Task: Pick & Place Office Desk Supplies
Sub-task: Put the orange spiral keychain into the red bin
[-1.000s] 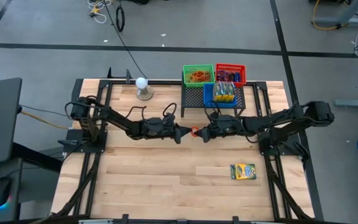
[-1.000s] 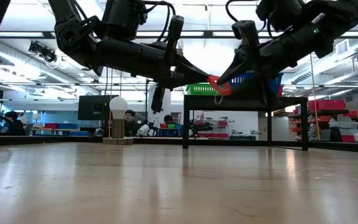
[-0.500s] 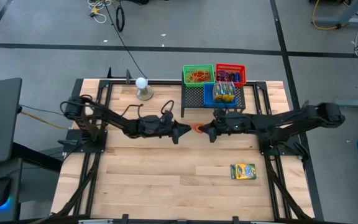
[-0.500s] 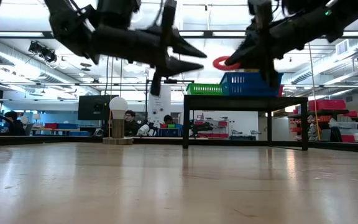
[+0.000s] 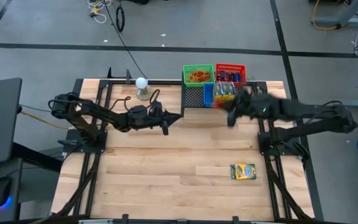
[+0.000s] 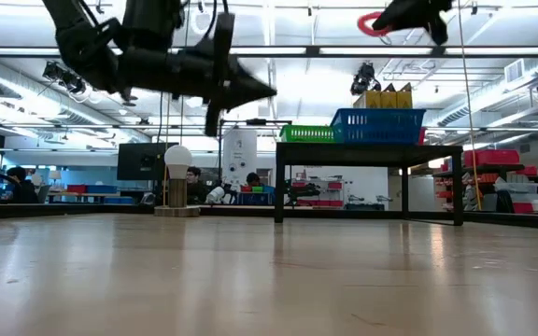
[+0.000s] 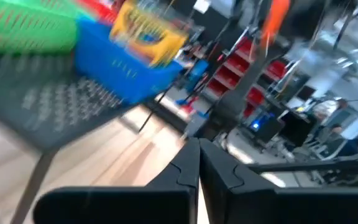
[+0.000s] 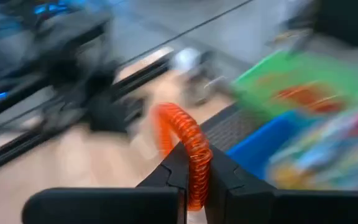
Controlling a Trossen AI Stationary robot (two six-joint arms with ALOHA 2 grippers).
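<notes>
My right jaws (image 8: 193,163) are clamped on a red coiled loop (image 8: 182,142), held high in the air just beside the blue basket (image 5: 210,94) on the black rack (image 6: 367,152). My left jaws (image 7: 198,163) are together, empty, above the tabletop (image 5: 166,168).

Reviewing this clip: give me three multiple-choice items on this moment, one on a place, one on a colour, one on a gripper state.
1. Where is the loose crayon box?
A. on the bare table
B. in the green basket
C. under the lamp

2. What colour is the coiled loop?
A. purple
B. black
C. orange-red

3. How is the right gripper?
A. wide open
B. shut on the coiled loop
C. resting on the table

Key: 1 A, it lies alone on the wood; 2 C, the right wrist view shows it; 3 B, its fingers pinch the coil.
</notes>
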